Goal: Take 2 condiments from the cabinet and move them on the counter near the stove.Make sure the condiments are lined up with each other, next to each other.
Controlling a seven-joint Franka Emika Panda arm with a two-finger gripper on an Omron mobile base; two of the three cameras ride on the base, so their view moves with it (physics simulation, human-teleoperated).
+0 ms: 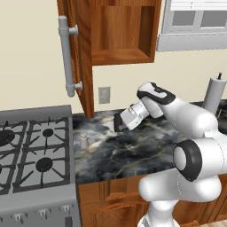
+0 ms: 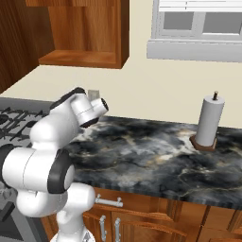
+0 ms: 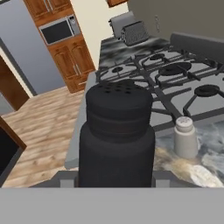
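The black condiment shaker [image 3: 117, 135] stands large in the hand view, close in front of the camera, with my gripper [image 1: 119, 123] shut on it just above the dark marbled counter [image 1: 133, 153]. The light grey condiment shaker [image 1: 83, 141] stands upright on the counter right beside the stove [image 1: 35, 150], to the left of my gripper; in the hand view this grey shaker [image 3: 185, 138] is just right of the black one. The wooden cabinet [image 1: 119, 35] hangs above with its door open and its shelf bare.
The open cabinet door with its long grey handle [image 1: 67, 55] juts out over the stove's right edge. A tall paper-towel roll [image 2: 208, 123] stands at the counter's far right. A toaster [image 3: 133, 30] sits on the counter beyond the stove. Drawers lie below the counter.
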